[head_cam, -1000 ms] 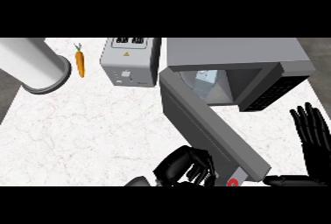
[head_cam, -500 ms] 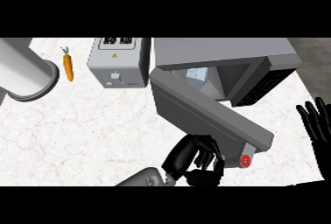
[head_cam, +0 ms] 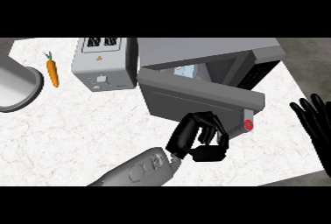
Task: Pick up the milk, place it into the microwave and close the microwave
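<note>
One step remains, we judge: with milk [head_cam: 191, 72] apparently inside the microwave [head_cam: 207, 48], our left hand [head_cam: 202, 140], fingers curled, must push the half-open door [head_cam: 194, 98] shut.

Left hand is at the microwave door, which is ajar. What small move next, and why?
Probably push the door toward the microwave with the left hand: it stands ajar, the hand lies against its outer face, and what looks like the milk shows inside.

The left forearm [head_cam: 139, 170] enters at 7 o'clock and points toward 2 o'clock. The left hand [head_cam: 202, 141] has curled fingers and holds nothing. The right hand [head_cam: 315, 124] rests at 3 o'clock, fingers straight, pointing to 12.
</note>
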`<state>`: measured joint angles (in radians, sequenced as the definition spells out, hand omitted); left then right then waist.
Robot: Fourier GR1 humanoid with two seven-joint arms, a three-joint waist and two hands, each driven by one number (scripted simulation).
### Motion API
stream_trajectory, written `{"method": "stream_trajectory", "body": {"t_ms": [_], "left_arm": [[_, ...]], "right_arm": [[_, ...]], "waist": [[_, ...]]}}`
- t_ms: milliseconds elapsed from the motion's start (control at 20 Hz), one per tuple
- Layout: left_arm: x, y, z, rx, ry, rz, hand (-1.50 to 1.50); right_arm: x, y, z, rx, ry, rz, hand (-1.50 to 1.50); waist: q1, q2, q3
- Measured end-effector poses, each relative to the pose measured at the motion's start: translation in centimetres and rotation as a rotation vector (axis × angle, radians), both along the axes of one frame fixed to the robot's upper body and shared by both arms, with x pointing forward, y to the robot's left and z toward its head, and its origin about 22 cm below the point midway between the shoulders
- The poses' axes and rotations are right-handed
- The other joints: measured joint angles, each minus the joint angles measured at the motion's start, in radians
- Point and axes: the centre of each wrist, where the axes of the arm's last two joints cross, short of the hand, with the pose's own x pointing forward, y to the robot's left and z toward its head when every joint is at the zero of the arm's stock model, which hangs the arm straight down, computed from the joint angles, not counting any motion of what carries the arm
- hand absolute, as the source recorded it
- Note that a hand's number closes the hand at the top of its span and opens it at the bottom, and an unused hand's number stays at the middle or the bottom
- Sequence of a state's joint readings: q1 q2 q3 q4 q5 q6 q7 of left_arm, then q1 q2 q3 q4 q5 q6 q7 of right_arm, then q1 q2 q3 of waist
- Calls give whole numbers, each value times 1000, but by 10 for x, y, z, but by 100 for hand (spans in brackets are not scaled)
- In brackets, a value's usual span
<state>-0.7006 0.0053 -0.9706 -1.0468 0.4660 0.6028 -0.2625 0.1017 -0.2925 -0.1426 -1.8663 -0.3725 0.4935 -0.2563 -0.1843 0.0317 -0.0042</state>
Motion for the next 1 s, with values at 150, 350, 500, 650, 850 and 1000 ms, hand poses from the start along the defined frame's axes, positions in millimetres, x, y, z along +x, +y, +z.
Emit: {"method": "stream_trajectory", "body": {"t_ms": [150, 350, 500, 650, 850, 1000], "left_arm": [[14, -2, 9, -11, 3, 46, 150], [31, -3, 19, -28, 26, 109, 150], [44, -2, 29, -61, 41, 154, 150], [55, 0, 38, -130, 43, 195, 150], [58, 3, 40, -190, 49, 213, 150], [58, 4, 39, -221, 45, 220, 150]], "right_arm": [[1, 2, 8, 6, -11, 39, -150], [3, 1, 17, 18, -23, 71, -150], [4, 2, 22, 28, -28, 90, -150], [5, 2, 26, 38, -28, 107, -150], [6, 0, 32, 42, -29, 125, -150], [8, -1, 37, 37, -31, 136, -150]], "waist": [[-25, 5, 0], [-53, 15, 0], [-71, 23, -1], [-83, 32, -2], [-97, 37, -2], [-104, 39, -2]]}}
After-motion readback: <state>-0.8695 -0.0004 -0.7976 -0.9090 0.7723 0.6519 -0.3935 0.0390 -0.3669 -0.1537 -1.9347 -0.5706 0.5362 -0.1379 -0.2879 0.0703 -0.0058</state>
